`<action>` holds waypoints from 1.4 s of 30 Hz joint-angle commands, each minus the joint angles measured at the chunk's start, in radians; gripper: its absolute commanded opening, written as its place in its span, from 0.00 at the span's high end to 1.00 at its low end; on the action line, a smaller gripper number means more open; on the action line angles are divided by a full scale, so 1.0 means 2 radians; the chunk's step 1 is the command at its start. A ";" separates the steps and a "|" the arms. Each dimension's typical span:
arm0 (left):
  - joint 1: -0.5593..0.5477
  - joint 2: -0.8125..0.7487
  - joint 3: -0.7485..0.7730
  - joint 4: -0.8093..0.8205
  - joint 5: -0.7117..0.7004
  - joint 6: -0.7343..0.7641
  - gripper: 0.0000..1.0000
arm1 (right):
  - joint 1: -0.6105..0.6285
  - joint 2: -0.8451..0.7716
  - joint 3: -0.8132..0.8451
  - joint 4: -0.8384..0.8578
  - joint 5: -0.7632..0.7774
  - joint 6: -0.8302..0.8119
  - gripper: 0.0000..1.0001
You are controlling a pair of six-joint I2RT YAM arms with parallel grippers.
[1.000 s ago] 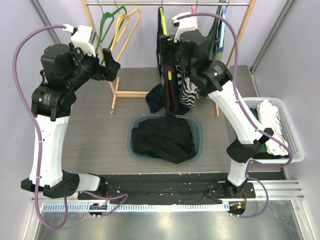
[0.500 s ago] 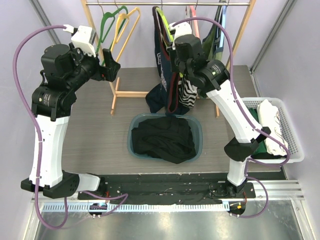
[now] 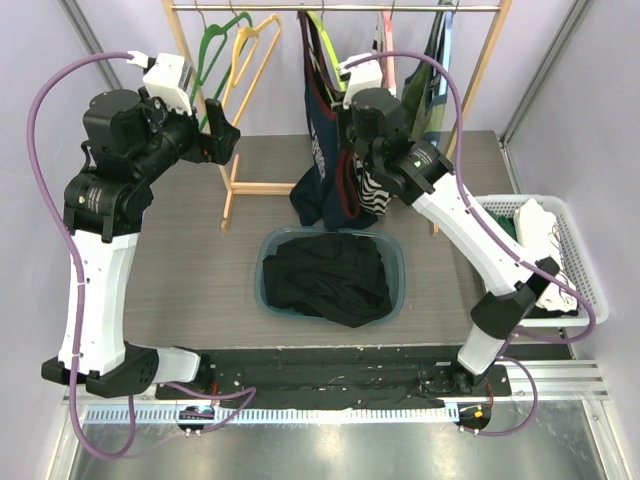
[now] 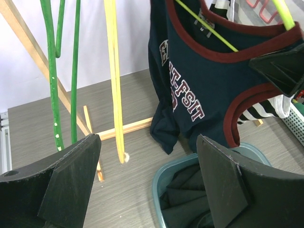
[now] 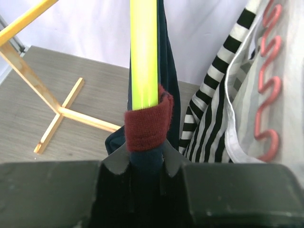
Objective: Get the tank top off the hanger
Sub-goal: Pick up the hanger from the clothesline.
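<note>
The right gripper is clenched on the maroon-edged strap of the navy tank top, pinning it where it wraps the lime hanger that rises from between the fingers. The fingertips are buried in cloth, and from above the wrist hides the pinch. The left gripper hangs released, fingers wide, with the shirt's lettered front ahead and part of its hem hidden behind one finger. Below both lie a grey wood-grain table and a blue tub of dark clothes, with a wooden rack and pale lilac walls beyond.
</note>
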 commanded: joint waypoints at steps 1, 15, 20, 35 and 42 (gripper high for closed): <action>0.003 -0.011 -0.002 0.008 0.004 0.003 0.14 | 0.000 -0.073 -0.063 0.178 0.031 -0.014 0.99; 0.002 -0.005 0.007 0.007 0.003 0.005 0.14 | 0.000 -0.105 -0.106 0.258 0.026 -0.040 0.99; 0.003 -0.005 0.012 0.006 -0.001 0.007 0.13 | 0.000 -0.133 -0.119 0.170 -0.017 -0.020 0.99; 0.002 0.007 0.027 0.009 0.009 0.003 0.06 | 0.000 -0.335 -0.240 0.068 -0.212 0.001 0.99; 0.002 0.006 0.024 0.009 0.025 0.003 0.06 | 0.000 -0.392 -0.175 0.090 -0.257 -0.014 0.99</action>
